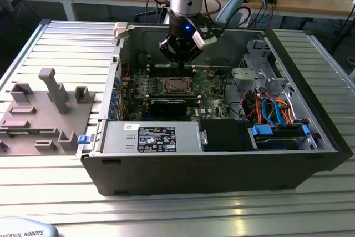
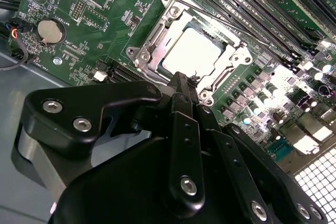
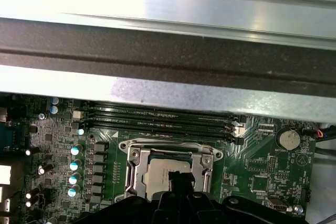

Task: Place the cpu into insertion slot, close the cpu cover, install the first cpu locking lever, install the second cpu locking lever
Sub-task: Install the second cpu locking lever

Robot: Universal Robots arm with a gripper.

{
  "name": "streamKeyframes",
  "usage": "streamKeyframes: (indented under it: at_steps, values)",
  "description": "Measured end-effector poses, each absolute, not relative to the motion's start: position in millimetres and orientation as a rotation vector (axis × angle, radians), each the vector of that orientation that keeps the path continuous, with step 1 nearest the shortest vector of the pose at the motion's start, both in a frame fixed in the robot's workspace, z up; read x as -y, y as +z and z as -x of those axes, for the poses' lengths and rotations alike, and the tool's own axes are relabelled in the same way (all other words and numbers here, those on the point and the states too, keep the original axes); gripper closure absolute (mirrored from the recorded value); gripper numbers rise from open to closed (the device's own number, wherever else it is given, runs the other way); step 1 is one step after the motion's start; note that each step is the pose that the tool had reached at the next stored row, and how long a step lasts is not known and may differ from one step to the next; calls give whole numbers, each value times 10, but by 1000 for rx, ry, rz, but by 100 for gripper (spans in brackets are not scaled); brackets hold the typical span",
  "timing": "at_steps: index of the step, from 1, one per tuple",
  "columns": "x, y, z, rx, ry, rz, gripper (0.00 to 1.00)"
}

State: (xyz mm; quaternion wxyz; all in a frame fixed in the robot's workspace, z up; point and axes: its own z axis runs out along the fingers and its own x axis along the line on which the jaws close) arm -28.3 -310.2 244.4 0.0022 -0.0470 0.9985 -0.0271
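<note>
A ribbed aluminium table (image 1: 50, 192) carries an open black computer case (image 1: 222, 165) in the middle and, toward the exterior view's left, a grey plastic fixture (image 1: 39, 117) with upright posts and slots.

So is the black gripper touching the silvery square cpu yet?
Cannot tell. In the second wrist view the gripper overlaps the edge of the cpu, hiding any contact or gap.

The silvery cpu (image 2: 191, 56) lies flat in the insertion slot (image 2: 157, 35) on the green board, framed by the closed silvery cpu cover (image 2: 235, 56) lying over it.
</note>
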Motion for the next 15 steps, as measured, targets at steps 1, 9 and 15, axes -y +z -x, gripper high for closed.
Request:
streamKeyframes:
  at_steps: [1, 9, 15]
  values:
    - [3102, 2444, 283, -3133, -85, 147, 89]
    - [3121, 2444, 280, -3132, -84, 148, 89]
    - [3252, 2444, 280, -3132, -81, 148, 89]
